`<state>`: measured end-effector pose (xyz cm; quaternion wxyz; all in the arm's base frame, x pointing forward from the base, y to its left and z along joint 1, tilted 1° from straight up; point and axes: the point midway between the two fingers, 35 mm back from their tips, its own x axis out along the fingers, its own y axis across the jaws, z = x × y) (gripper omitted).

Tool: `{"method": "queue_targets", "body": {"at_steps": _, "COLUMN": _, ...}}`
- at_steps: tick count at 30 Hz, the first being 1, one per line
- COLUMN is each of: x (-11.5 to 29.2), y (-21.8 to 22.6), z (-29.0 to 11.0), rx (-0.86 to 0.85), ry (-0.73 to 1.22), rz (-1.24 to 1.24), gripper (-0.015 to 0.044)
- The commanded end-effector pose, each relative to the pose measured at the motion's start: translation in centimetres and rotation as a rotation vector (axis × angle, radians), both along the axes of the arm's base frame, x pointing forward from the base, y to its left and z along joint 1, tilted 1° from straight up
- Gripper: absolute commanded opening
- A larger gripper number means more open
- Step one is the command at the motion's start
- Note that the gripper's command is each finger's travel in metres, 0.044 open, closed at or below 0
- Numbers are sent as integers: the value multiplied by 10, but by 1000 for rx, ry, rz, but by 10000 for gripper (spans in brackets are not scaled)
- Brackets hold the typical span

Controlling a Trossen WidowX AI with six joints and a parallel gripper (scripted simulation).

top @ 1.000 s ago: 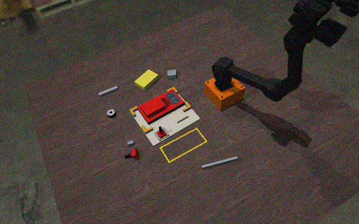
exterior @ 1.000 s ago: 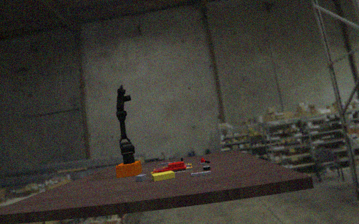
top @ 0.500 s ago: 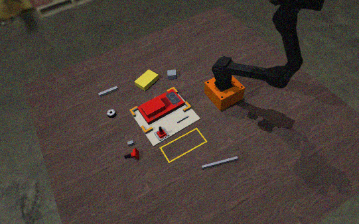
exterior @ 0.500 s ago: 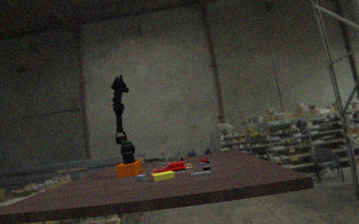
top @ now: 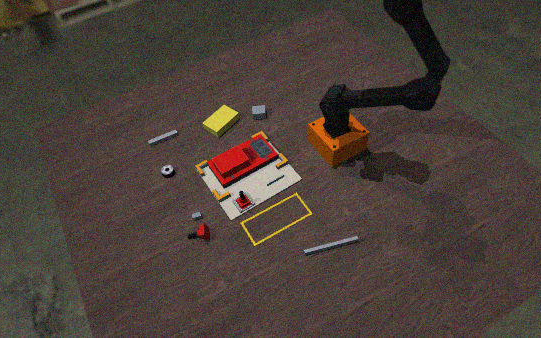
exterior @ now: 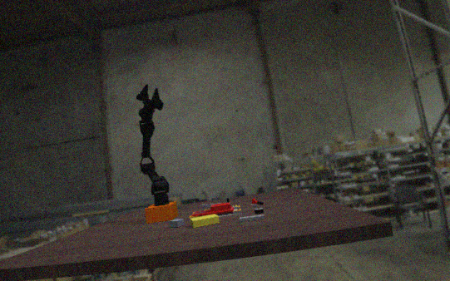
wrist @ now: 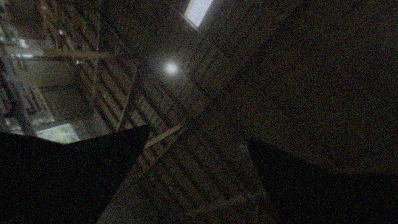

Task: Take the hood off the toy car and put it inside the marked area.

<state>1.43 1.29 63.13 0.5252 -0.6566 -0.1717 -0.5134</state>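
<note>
Gripper points straight up at the top of the raised arm, left of centre in the exterior view, well apart from everything on the table. Fingers spread wide, nothing between them; the wrist view shows only dark ceiling between the two finger silhouettes.

Toy car sits on a pale base plate at centre of the top view, framed by orange corner brackets. The hood looks to be the raised red block on the car's left part, away from the grey panel. It is on the car, not yet lifted.

Marked area, a yellow outlined rectangle, lies just below and right of the plate, near the car.

Handling, as a judgement: hood reads as a small, flat, rigid block, likely light and hard-surfaced, so possibly slippery under the pads. Best hold seems across its two short opposite edges, fingers coming down from above, lifting straight up so the red body is not dragged. Whether it is clipped or merely resting on the car cannot be told.
</note>
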Motion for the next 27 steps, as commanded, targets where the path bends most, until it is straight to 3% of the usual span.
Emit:
{"method": "queue_targets", "body": {"at_steps": 1, "x": 26, "y": -34, "z": -8, "rx": 118, "ry": 48, "rz": 58, "gripper": 440}}
{"method": "queue_targets", "body": {"at_steps": 14, "x": 123, "y": -122, "z": -58, "rx": 492, "ry": 249, "rz": 243, "gripper": 440}}
{"method": "queue_targets", "body": {"at_steps": 27, "x": 222, "y": -172, "z": -145, "rx": 892, "ry": 474, "rz": 379, "gripper": 440}}
